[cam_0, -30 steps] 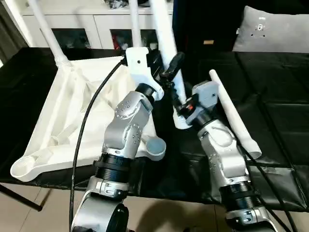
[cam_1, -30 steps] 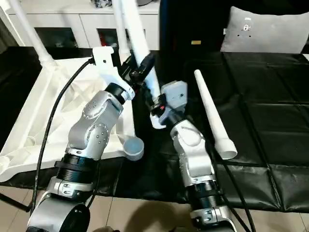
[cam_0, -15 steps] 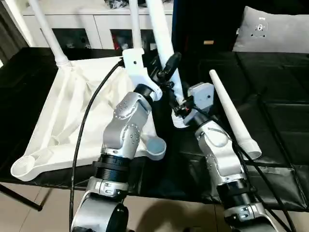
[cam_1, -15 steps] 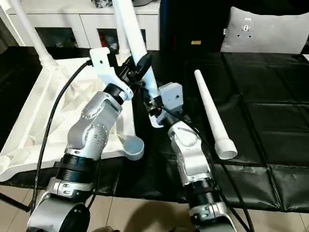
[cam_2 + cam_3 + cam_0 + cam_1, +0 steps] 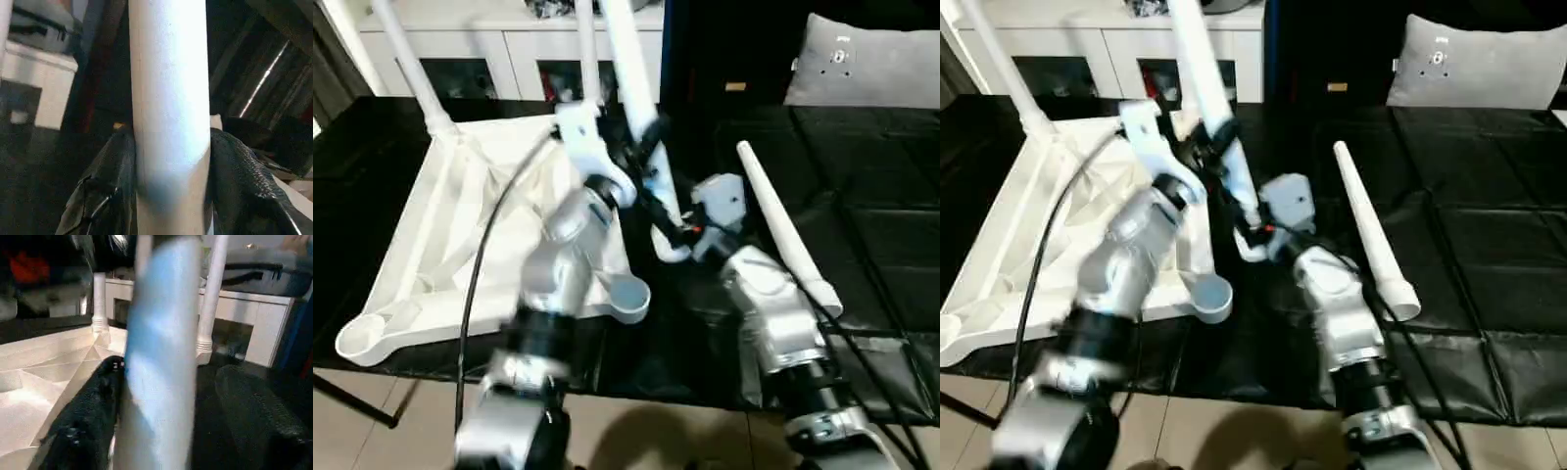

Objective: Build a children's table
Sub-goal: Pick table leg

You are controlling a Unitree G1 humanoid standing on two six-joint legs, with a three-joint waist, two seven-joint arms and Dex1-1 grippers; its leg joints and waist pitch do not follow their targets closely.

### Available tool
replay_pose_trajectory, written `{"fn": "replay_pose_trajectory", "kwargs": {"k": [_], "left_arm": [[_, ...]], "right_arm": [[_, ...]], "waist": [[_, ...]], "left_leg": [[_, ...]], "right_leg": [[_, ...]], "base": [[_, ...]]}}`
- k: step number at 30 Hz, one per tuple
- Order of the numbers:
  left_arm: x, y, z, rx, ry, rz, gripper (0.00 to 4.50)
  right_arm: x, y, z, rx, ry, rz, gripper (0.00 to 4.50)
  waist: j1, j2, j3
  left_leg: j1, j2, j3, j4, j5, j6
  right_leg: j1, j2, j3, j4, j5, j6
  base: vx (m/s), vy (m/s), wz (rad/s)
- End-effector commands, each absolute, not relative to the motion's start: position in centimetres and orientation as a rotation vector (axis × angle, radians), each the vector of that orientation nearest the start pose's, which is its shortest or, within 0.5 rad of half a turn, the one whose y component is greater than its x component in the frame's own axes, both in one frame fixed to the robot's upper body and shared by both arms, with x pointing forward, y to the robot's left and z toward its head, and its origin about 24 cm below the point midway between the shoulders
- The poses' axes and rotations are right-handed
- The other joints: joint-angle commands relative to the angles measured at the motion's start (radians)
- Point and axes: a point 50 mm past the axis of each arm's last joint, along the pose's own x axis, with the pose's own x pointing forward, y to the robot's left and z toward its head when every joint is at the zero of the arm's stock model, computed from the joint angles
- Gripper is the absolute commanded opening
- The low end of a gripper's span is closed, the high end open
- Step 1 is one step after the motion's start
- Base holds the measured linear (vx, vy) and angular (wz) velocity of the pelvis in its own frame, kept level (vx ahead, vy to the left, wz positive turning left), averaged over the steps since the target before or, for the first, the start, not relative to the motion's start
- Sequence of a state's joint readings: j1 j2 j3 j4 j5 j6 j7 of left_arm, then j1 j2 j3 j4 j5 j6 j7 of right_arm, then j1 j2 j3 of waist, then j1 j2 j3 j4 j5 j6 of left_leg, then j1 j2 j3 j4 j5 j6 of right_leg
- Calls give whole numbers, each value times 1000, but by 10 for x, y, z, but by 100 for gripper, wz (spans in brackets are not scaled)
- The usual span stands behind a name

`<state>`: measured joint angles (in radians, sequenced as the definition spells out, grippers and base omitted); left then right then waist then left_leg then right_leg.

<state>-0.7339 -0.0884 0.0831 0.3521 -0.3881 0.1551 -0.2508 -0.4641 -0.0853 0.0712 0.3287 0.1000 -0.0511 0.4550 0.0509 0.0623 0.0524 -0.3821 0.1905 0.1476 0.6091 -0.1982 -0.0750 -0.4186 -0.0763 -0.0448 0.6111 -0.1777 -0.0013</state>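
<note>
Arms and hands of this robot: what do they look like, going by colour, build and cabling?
Both forearms are silver metal with rounded joint housings and black ribbed collars near the bottom. The left arm carries a white bracket and a black cable looping alongside; the right arm has a grey block at the wrist. The fingers are black and textured.

A table draped in black quilted cloth (image 5: 862, 206) carries an upturned white plastic tabletop with ribbed underside (image 5: 460, 245) and, well apart, a loose white tapered round leg (image 5: 783, 230).
</note>
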Motion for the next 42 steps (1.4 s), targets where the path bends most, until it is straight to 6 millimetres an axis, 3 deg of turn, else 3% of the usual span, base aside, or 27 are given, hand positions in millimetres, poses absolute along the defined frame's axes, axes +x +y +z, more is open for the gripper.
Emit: {"fn": "replay_pose_trajectory", "kwargs": {"k": [1, 4, 6, 7, 8, 12, 15, 22, 28, 42], "left_arm": [[363, 69, 176, -396, -230, -536, 183], [364, 73, 178, -370, -210, -657, 182], [362, 72, 178, -369, -199, -708, 182], [361, 72, 178, -369, -191, -743, 182], [357, 71, 179, -376, -169, -855, 182], [353, 71, 178, -390, -137, -941, 182], [346, 72, 182, -449, -106, -1102, 182], [330, 68, 195, -481, -134, -1363, 182], [326, 65, 195, -483, -137, -1406, 182], [323, 67, 188, -453, -120, -1408, 182]], "right_arm": [[326, -104, 105, 4, -169, 640, 343], [322, -119, 111, 124, -90, 816, 380], [322, -123, 112, 156, -68, 842, 387], [322, -126, 113, 178, -50, 855, 399], [321, -135, 119, 228, -36, 904, 406], [317, -140, 126, 268, -29, 983, 410], [302, -144, 130, 269, 25, 1169, 410], [281, -141, 126, 265, 135, 1388, 410], [280, -139, 124, 281, 168, 1399, 367], [281, -138, 119, 303, 192, 1380, 242]], "waist": [[1, -18, -79], [7, -21, -79], [9, -22, -80], [10, -20, -80], [11, -25, -80], [16, -25, -80], [19, -27, -79], [20, -23, -75], [19, -27, -74], [19, -28, -75]], "left_leg": [[3, 10, 12, -55, -56, 117], [4, 12, 10, -55, -44, 139], [4, 12, 12, -52, -31, 147], [3, 14, 12, -51, -23, 146], [4, 10, 14, -52, -24, 145], [4, 12, 14, -51, -25, 139], [4, 11, 14, -52, -37, 130], [2, 13, 13, -55, -63, 106], [2, 13, 13, -56, -79, 81], [1, 12, 13, -56, -65, 85]], "right_leg": [[78, -39, 27, -57, -25, -244], [81, -39, 27, -53, -14, -253], [79, -39, 28, -50, 0, -265], [76, -41, 27, -51, 1, -271], [79, -40, 27, -51, -9, -277], [77, -41, 26, -51, -26, -281], [81, -40, 26, -52, -58, -272], [76, -42, 25, -60, -123, -262], [76, -42, 25, -65, -166, -241], [75, -42, 24, -66, -161, -236]], "base": [[0, 0, 0], [0, 0, 0], [0, 0, 0], [0, 0, 0], [0, 0, 0], [0, 0, 0], [0, 0, 0], [0, 0, 0], [0, 0, 0], [0, 0, 0]]}}
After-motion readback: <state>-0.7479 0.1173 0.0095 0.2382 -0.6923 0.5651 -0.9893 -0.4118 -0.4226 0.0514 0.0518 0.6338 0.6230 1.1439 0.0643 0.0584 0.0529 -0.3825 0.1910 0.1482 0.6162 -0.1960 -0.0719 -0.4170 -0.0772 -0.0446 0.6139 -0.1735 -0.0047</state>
